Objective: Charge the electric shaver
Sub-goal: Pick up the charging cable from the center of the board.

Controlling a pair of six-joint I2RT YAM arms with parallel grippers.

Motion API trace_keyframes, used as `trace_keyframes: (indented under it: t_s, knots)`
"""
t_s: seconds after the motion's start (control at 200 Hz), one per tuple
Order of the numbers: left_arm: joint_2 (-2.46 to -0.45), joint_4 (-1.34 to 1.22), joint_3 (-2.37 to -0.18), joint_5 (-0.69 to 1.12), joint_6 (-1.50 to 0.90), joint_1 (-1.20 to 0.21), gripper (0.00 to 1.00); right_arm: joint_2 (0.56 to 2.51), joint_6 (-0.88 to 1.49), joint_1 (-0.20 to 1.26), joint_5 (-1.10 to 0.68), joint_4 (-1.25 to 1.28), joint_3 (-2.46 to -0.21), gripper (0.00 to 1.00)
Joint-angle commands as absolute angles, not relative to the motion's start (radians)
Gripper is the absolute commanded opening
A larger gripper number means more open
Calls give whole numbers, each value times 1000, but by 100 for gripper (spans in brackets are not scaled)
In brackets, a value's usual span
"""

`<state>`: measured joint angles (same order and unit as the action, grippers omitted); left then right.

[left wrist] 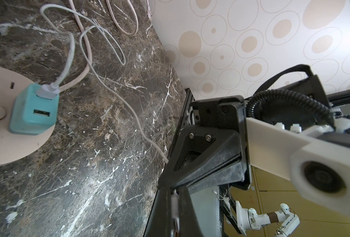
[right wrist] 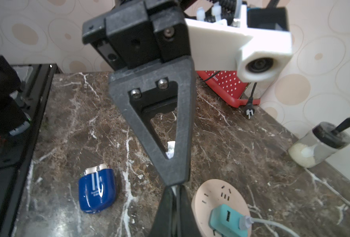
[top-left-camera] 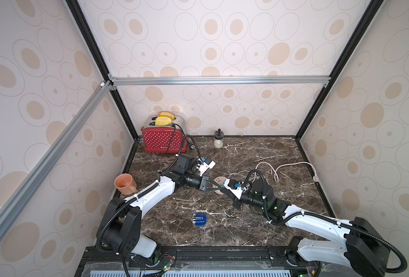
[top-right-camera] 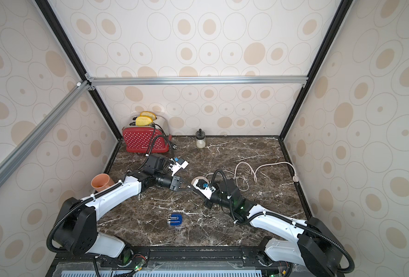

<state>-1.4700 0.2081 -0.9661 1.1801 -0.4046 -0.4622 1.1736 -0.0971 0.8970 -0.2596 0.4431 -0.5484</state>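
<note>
The glossy dark blue rounded electric shaver (top-left-camera: 199,220) is lying flat and untouched on the dark marble tabletop (top-left-camera: 234,230), well apart from both grippers and on the robot-base side of their fingertips. The left gripper (right wrist: 175,180) and right gripper (left wrist: 164,182) are meeting tip to tip just above the round pink power strip (left wrist: 16,147). Both are fully closed, apparently pinching the free end of the thin white charging cable (left wrist: 108,82), probably to regrip its connector for insertion. The cable's other end is sitting in the light teal cube adapter (left wrist: 33,110).

Soft, even light fills the booth, and the desk (top-left-camera: 246,230) carries only faint shadows. In the wrist views the near camera housing (left wrist: 324,180) and the jar (right wrist: 322,147) are blurred. Small glints sit on the electric shaver (right wrist: 97,192).
</note>
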Motion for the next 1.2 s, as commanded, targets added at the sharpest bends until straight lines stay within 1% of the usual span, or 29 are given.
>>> trace_keyframes:
  t_s: [0.0, 0.075, 0.1, 0.12, 0.175, 0.21, 0.27, 0.356, 0.401, 0.446, 0.491, 0.556, 0.661, 0.726, 0.786, 0.881, 1.026, 1.062, 1.127, 1.197]
  knots:
    - [-1465, 220, -989, 1255, -407, -474, 0, 1182, -104, 893, -207, 475, -558, 0]
    - [-1462, 224, -993, 1255, -407, -475, 1, 1172, -103, 890, -203, 470, -557, 0]
    - [-1460, 229, -995, 1251, -404, -474, 12, 1166, -104, 889, -202, 464, -554, 0]
    - [-1460, 236, -999, 1249, -399, -472, 18, 1162, -105, 888, -204, 457, -554, 0]
    - [-1460, 256, -1002, 1251, -383, -467, 33, 1147, -107, 882, -208, 432, -556, 0]
    - [-1457, 267, -1002, 1251, -374, -461, 36, 1137, -110, 875, -214, 413, -558, 0]
    - [-1455, 275, -999, 1257, -367, -449, 35, 1120, -122, 866, -222, 377, -558, 0]
    - [-1452, 278, -997, 1264, -364, -437, 23, 1097, -132, 857, -226, 342, -557, 0]
    - [-1451, 281, -999, 1265, -361, -436, 23, 1090, -135, 853, -234, 330, -558, 0]
    - [-1451, 283, -1000, 1263, -359, -433, 26, 1087, -140, 852, -243, 315, -562, 0]
    - [-1453, 283, -1003, 1263, -360, -433, 31, 1090, -144, 851, -253, 299, -570, 0]
    - [-1456, 283, -1007, 1265, -359, -433, 43, 1103, -146, 852, -273, 283, -581, 0]
    - [-1458, 284, -1012, 1267, -358, -435, 49, 1132, -139, 852, -307, 279, -598, 0]
    - [-1459, 284, -1014, 1267, -357, -434, 49, 1148, -134, 853, -313, 277, -610, 0]
    - [-1460, 285, -1013, 1268, -356, -434, 46, 1155, -133, 852, -313, 288, -613, 0]
    - [-1465, 286, -1012, 1266, -353, -434, 37, 1163, -131, 852, -324, 300, -616, 0]
    - [-1479, 288, -1016, 1264, -348, -435, 34, 1175, -132, 852, -350, 284, -628, 0]
    - [-1480, 310, -1021, 1265, -336, -434, 38, 1171, -131, 851, -348, 278, -627, 0]
    - [-1477, 456, -1053, 1245, -230, -430, 53, 1155, -137, 852, -343, 234, -634, 0]
    - [-1460, 596, -1081, 1226, -127, -408, 55, 1137, -153, 851, -338, 119, -660, 0]
